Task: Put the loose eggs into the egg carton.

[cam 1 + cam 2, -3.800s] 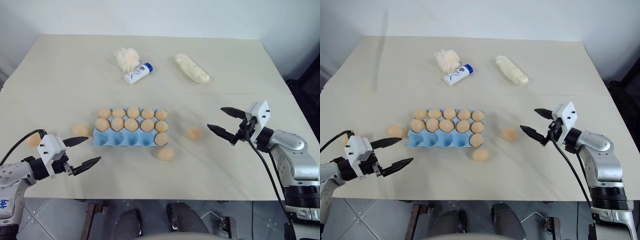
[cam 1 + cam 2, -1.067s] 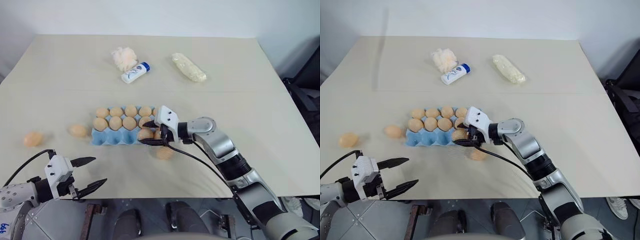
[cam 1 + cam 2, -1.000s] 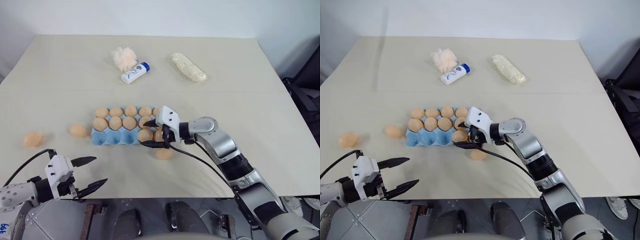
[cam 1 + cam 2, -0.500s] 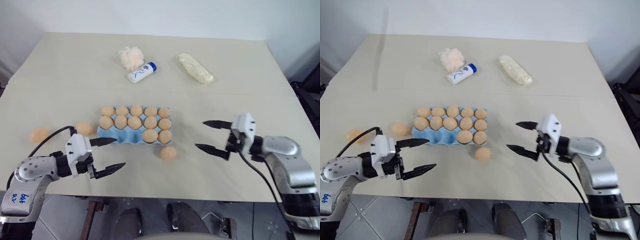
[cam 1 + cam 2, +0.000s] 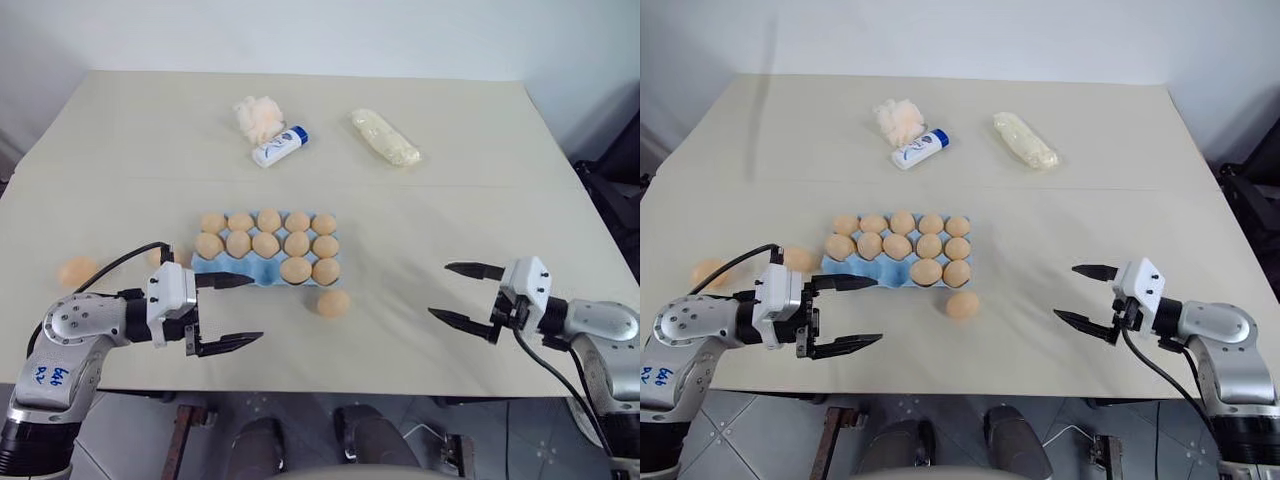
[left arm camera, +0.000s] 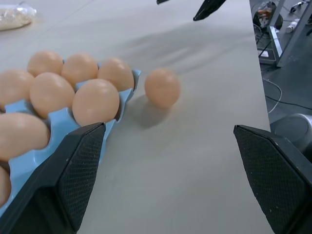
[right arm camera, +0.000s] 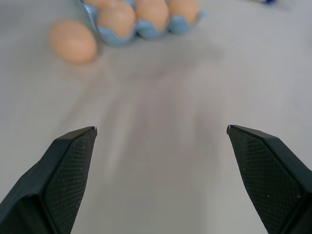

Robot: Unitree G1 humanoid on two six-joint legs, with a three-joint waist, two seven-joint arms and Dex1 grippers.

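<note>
The light blue egg carton (image 5: 238, 277) lies mid-table with its back and middle rows full and two eggs at the right end of the front row. One loose egg (image 5: 333, 303) rests just off the carton's front right corner. Two more loose eggs lie to its left, one far out (image 5: 77, 271) and one (image 5: 797, 259) half behind my left arm. My left gripper (image 5: 243, 310) is open and empty at the carton's front left corner. Well to the right of the carton, my right gripper (image 5: 440, 290) is open and empty.
At the back of the table lie a fluffy cream puff (image 5: 258, 115), a white-and-blue tube (image 5: 279, 146) and a long pale-yellow wrapped packet (image 5: 384, 137). The table's front edge runs just below both grippers.
My right gripper has left the carton's front row, where an egg now sits, and pulled away to the right, empty. My left gripper has come up towards the carton's front left corner.
</note>
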